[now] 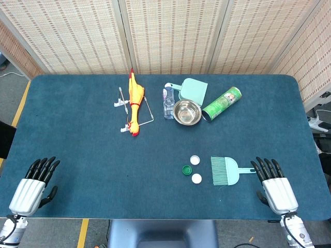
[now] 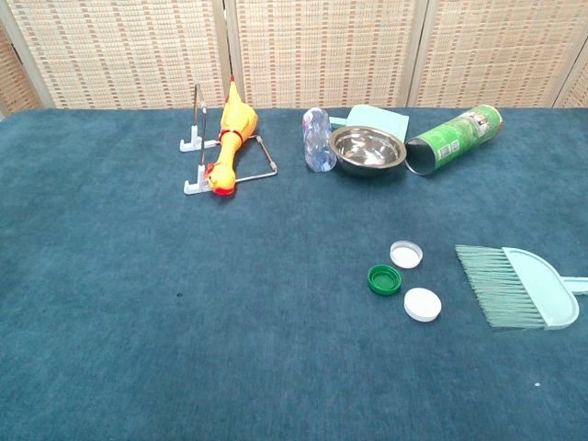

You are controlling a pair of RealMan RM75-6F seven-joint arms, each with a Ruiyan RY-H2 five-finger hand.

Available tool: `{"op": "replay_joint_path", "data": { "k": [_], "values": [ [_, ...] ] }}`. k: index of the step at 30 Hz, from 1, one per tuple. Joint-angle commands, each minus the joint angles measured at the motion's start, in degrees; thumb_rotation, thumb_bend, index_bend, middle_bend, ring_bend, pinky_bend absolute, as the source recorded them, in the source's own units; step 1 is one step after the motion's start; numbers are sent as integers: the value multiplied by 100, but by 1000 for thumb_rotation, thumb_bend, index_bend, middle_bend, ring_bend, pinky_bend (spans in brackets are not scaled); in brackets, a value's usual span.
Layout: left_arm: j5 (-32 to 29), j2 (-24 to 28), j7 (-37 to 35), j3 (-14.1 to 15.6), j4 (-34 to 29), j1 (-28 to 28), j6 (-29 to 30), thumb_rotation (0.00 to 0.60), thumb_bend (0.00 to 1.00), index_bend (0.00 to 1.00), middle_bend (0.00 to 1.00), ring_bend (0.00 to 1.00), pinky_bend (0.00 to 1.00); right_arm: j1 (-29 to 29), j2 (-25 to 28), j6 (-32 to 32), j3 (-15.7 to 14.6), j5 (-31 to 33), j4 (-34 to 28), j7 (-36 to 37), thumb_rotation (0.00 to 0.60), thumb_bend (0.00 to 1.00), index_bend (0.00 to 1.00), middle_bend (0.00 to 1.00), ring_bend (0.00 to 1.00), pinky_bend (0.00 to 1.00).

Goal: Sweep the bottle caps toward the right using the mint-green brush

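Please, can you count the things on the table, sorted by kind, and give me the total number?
Bottle caps: 3 (white, white, green)
Brush: 1
Dustpan: 1
Steel bowl: 1
Plastic bottle: 1
Green can: 1
Rubber chicken: 1
Wire stand: 1
Total: 10

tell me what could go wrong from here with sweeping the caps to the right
The mint-green brush lies right of the three bottle caps, bristles facing them, so sweeping right means carrying it over to their left side first; dragging it across could scatter them.

The green cap and the two white caps sit apart, so one pass may miss one.

The right hand is open near the brush's handle, which lies flat on the blue cloth, so the grip may slip.
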Motion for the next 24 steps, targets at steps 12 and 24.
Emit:
{"op": "replay_joint_path", "data": {
  "k": [12, 24],
  "values": [
    [-17, -7, -40, -57, 7, -44, -23, 600, 422, 0, 0, 0, 84, 348, -531, -441, 162, 118, 838, -573, 600, 194, 28, 2, 0, 0],
    [-400, -65, 36, -240, 91, -133, -288, 600, 423, 0, 0, 0, 84, 939, -1507, -1110, 460, 471, 2297, -700, 600, 194, 280, 224, 6, 0]
  ]
}}
